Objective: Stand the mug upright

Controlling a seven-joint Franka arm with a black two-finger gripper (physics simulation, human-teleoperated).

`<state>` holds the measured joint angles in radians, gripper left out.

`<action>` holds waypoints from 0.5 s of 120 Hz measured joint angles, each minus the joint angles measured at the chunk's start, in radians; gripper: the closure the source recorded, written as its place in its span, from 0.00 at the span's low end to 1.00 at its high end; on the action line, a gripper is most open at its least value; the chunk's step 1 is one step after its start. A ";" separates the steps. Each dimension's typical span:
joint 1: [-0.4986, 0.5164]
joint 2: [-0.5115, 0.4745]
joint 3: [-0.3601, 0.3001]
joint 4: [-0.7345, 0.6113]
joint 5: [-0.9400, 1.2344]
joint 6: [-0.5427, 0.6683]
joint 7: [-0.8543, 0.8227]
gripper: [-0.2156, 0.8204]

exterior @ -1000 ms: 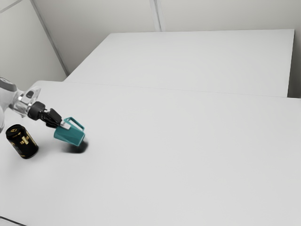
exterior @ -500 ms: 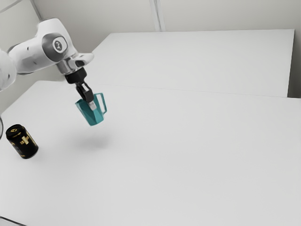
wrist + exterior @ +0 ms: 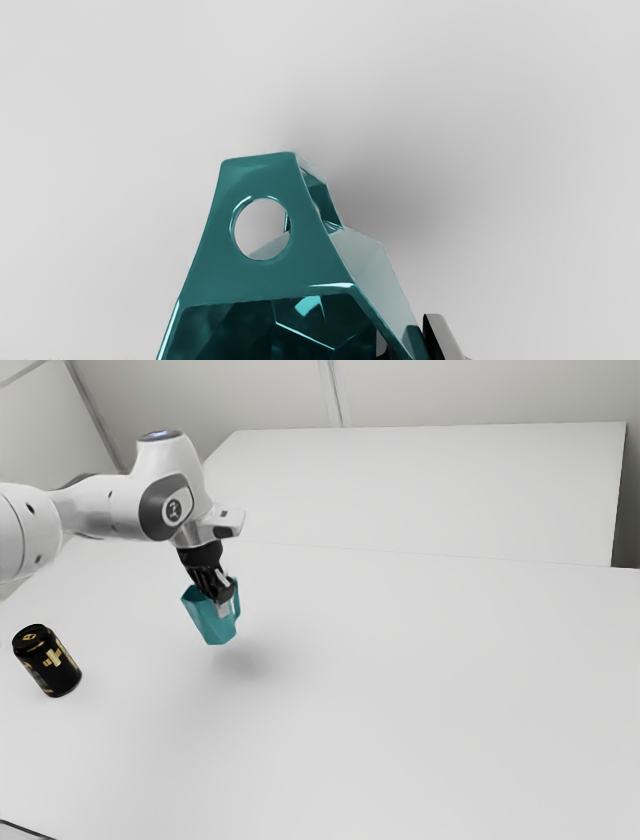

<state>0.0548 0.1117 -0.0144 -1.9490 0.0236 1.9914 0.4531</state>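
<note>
The gripper (image 3: 222,606) holds the teal mug (image 3: 208,622) in the air above the table, its fingers closed on the mug's side wall near the handle. The mug's mouth points mostly up, leaning toward the exterior view's left, with the handle on the right side. In the wrist view the teal mug (image 3: 215,280) shows its handle with a round hole and its dark inside. There the gripper (image 3: 406,345) pinches the wall, one finger inside the mouth and the other outside. The mug's underside is hidden in the wrist view.
A black can with gold markings (image 3: 47,660) stands on the white table (image 3: 420,710), toward the exterior view's left. The mug's soft shadow falls on the table below it. A dark cable (image 3: 25,828) lies at the exterior view's lower left corner.
Since a second ago my hand has carried the mug up and toward the exterior view's right, turning its mouth upward. Over the last half second it moved farther right and slightly lower. The can stayed put.
</note>
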 joint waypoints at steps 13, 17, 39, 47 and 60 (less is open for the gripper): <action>0.000 -0.011 -0.001 -0.063 0.005 0.070 -0.050 0.96; 0.000 -0.009 -0.001 -0.078 0.006 0.087 -0.064 0.96; -0.003 0.009 -0.001 -0.121 0.009 0.148 -0.130 0.96; -0.004 0.021 0.000 -0.125 0.010 0.160 -0.150 0.96; -0.004 0.033 0.000 -0.128 0.011 0.172 -0.177 0.96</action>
<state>0.0509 0.1451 -0.0147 -2.0771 0.0349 2.1637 0.2757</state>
